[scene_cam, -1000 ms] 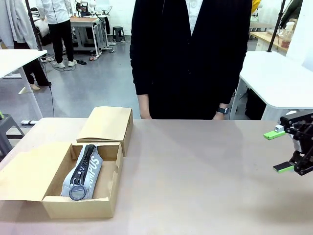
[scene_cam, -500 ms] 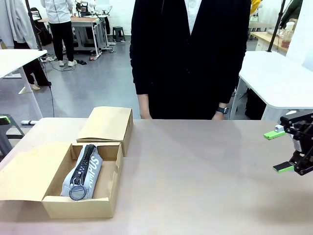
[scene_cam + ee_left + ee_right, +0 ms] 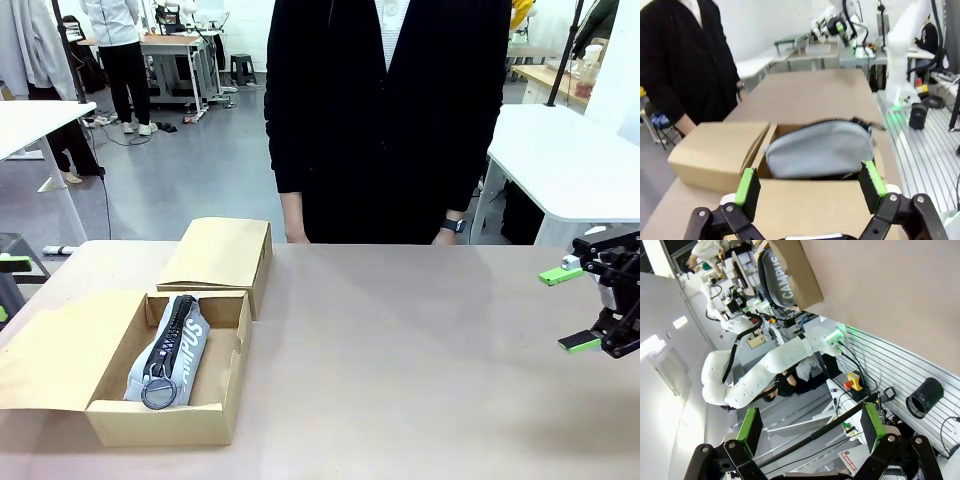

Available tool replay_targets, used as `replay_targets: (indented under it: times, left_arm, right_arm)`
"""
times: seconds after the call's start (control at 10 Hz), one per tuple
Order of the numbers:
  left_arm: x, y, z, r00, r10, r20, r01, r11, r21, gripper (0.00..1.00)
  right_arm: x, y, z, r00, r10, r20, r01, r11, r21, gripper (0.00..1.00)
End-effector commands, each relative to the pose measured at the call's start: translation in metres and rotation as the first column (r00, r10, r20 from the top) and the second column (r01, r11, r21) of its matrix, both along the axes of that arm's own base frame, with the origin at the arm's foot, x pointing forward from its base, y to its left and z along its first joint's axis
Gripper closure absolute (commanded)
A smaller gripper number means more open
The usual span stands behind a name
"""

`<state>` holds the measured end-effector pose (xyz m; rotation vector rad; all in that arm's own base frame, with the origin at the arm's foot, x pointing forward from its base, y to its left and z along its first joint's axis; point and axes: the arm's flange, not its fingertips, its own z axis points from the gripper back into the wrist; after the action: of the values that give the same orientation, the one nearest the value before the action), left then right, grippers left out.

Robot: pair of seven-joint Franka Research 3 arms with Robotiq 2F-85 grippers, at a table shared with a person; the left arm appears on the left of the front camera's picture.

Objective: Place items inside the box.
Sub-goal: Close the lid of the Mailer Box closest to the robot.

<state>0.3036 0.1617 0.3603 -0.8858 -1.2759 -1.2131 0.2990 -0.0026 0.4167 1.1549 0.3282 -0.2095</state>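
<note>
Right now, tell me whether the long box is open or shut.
Open. The box's wide flap lies folded out flat to the side, and the grey pencil case shows lying inside it.

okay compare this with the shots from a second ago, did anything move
Only the left gripper moved: its green pads have crept into the front view at the left edge, by the table's end. Its jaws stand open with nothing between them. The right gripper hangs open where it was, the grey pencil case lies in the open box, and the smaller box stays closed behind it.
</note>
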Motion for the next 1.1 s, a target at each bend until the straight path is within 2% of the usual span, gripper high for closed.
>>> replay_targets:
  times: [0.0, 0.3, 0.4, 0.6, 0.9, 1.0]
  left_arm:
    - [0.005, 0.012, -0.019, 1.0, 0.008, -0.027, -0.006, 0.997, 0.083, 0.0]
    - [-0.001, 0.05, -0.035, 1.0, 0.01, -0.024, -0.006, 0.985, 0.175, 0.0]
    - [-0.004, 0.061, -0.04, 0.998, 0.062, -0.021, -0.055, 0.969, 0.24, 0.0]
    - [-0.004, 0.081, -0.057, 0.991, 0.124, -0.055, -0.099, 0.939, 0.329, 0.0]
    - [0.005, 0.097, -0.085, 0.98, 0.183, -0.084, -0.14, 0.919, 0.367, 0.0]
    - [0.009, 0.099, -0.098, 0.973, 0.2, -0.115, -0.141, 0.91, 0.39, 0.0]
  right_arm:
    - [0.002, 0.002, 0.003, 1.0, -0.004, 0.01, 0.004, 1.0, 0.016, 0.0]
    - [0.002, 0.002, 0.003, 1.0, -0.004, 0.01, 0.004, 1.0, 0.016, 0.0]
    - [0.002, 0.002, 0.003, 1.0, -0.004, 0.01, 0.004, 1.0, 0.016, 0.0]
    - [0.002, 0.002, 0.003, 1.0, -0.004, 0.01, 0.004, 1.0, 0.016, 0.0]
    - [0.002, 0.002, 0.003, 1.0, -0.004, 0.01, 0.004, 1.0, 0.016, 0.0]
    - [0.002, 0.002, 0.003, 1.0, -0.004, 0.01, 0.004, 1.0, 0.016, 0.0]
